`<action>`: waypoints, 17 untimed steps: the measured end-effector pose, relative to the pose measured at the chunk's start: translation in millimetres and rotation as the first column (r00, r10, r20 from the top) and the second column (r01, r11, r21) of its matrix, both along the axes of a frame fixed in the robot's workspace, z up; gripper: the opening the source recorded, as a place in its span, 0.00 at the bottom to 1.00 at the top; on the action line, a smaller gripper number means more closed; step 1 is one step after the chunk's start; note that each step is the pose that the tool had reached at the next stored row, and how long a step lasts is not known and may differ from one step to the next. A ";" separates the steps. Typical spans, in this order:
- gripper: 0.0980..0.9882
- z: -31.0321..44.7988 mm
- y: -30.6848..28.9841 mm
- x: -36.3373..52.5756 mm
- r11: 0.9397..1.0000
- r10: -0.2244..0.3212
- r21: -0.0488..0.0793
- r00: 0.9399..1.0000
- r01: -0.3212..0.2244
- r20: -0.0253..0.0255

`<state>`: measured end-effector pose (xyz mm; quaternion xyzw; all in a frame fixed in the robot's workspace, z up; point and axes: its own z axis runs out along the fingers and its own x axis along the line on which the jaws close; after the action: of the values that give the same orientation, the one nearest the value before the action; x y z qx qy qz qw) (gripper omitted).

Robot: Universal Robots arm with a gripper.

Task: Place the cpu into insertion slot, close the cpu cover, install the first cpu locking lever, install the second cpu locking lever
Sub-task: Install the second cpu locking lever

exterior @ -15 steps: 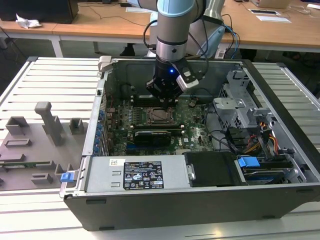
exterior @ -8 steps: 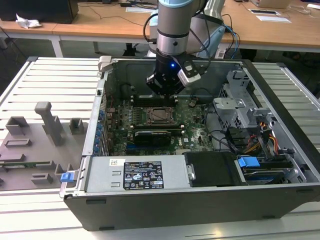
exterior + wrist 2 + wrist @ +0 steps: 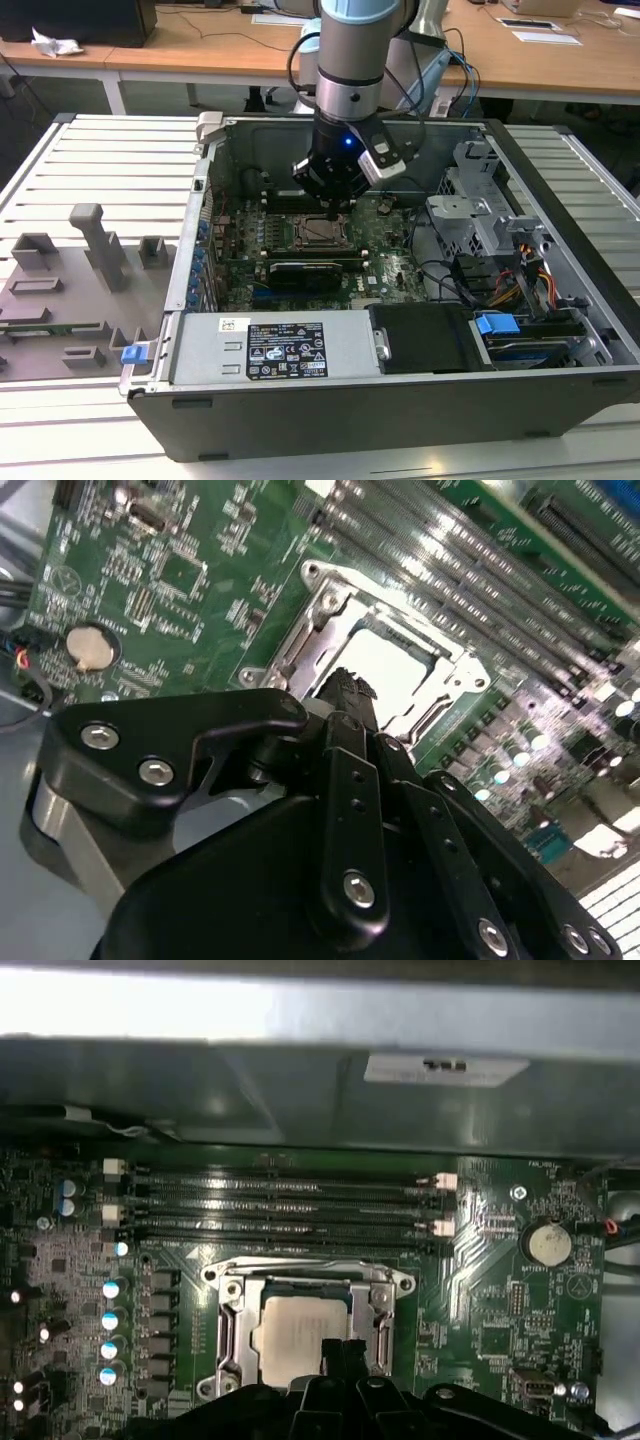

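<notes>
The cpu (image 3: 290,1335) lies flat in the insertion slot in the middle of the green motherboard (image 3: 385,255), its pale silver top showing in both wrist views (image 3: 395,660). The slot itself is covered by the chip and the cpu cover. The cpu cover (image 3: 300,1275), a metal frame with a square window, lies down around the chip (image 3: 325,605). My gripper (image 3: 343,1352) hangs just over the chip's edge, its black fingertips together with nothing between them (image 3: 345,688). In the exterior view it stands right above the socket (image 3: 330,208). I cannot tell how the locking levers stand.
Long memory slots (image 3: 280,1205) run beside the socket, and a coin battery (image 3: 549,1244) sits on the board. The case walls, a power supply (image 3: 270,345), a black card (image 3: 305,272) and a drive cage (image 3: 480,215) hem in the board. A grey fixture plate (image 3: 70,290) lies outside.
</notes>
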<state>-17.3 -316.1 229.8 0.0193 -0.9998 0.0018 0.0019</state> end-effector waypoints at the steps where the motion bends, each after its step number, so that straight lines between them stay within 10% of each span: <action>1: 0.01 0.0 -4.6 0.0 1.000 0.000 0.000 1.000 0.000 0.000; 9: 0.01 0.0 -24.8 0.2 1.000 0.000 0.003 1.000 0.000 -0.001; 12: 0.01 -0.1 -40.7 1.8 1.000 0.001 0.016 1.000 -0.001 -0.016; 14: 0.01 -0.2 -47.4 -1.6 0.997 0.007 0.082 1.000 -0.005 -0.016; 17: 0.01 -0.2 -55.9 -9.4 0.995 0.007 0.097 1.000 -0.006 -0.016</action>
<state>-26.6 -372.0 229.6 0.0226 -0.9986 -0.0470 0.0091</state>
